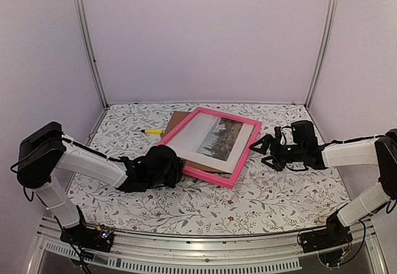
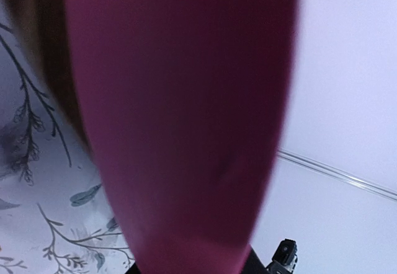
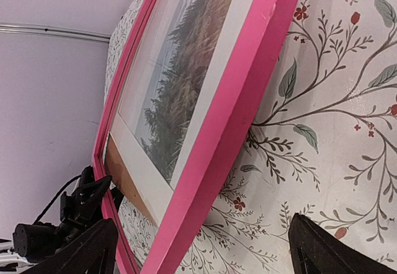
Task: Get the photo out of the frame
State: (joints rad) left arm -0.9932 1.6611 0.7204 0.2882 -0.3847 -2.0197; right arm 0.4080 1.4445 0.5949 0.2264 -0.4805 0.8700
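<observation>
The pink frame (image 1: 214,176) lies slanted across the middle of the table, its near-left end raised off the cloth. Inside it sits the photo (image 1: 208,137), white-bordered with dark trees. My left gripper (image 1: 177,165) is shut on the frame's near-left edge. In the left wrist view the blurred pink frame (image 2: 186,119) fills the picture and hides the jaws. My right gripper (image 1: 260,144) stands open at the frame's right corner. In the right wrist view the frame (image 3: 229,131) and photo (image 3: 186,94) run between its spread fingers (image 3: 322,249), which do not touch the frame.
A brown backing board (image 1: 177,120) sticks out behind the frame's far-left side and shows in one corner (image 3: 124,181). A yellow marker (image 1: 152,131) lies on the floral cloth (image 1: 279,193) to the left. White walls close the back and sides.
</observation>
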